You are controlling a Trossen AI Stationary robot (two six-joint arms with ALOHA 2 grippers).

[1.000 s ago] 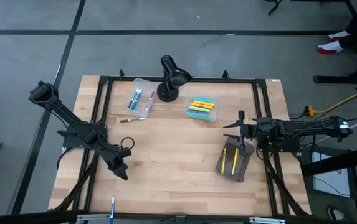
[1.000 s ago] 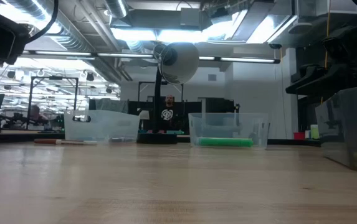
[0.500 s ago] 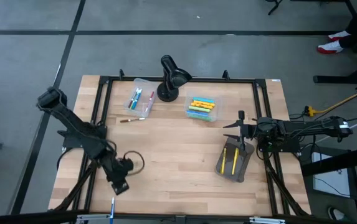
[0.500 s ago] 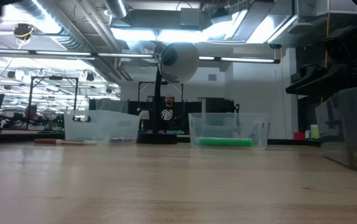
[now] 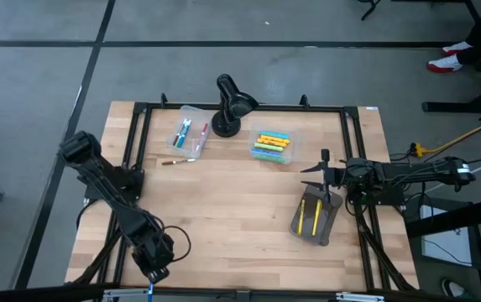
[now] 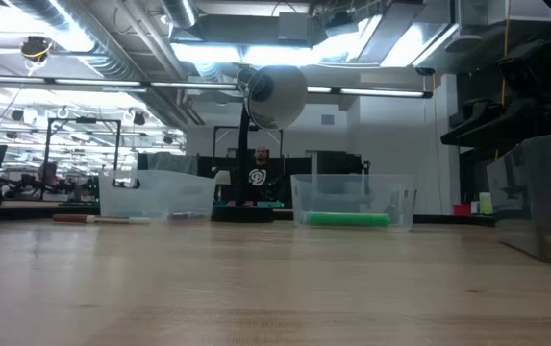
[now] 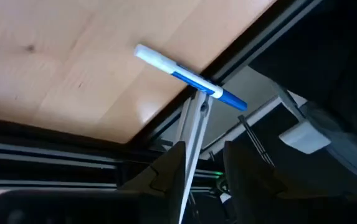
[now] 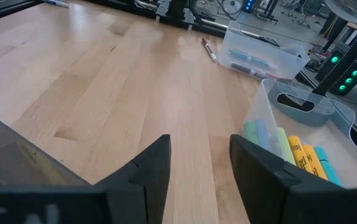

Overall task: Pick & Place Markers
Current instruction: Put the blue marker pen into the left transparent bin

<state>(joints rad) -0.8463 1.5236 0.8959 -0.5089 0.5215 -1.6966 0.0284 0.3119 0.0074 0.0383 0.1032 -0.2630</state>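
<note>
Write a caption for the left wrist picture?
Open left gripper above a blue marker lying over the table edge.

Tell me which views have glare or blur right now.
Low view: bright ceiling lights behind the desk lamp, near tabletop soft. Left wrist view: a sheen on the wood by the blue marker, left claw dark and blurred. High view: evenly lit.

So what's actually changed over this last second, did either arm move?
The left gripper swung toward the table's near edge, over the blue marker lying there, open and holding nothing. The right gripper, the bins and the lamp stayed put.
</note>
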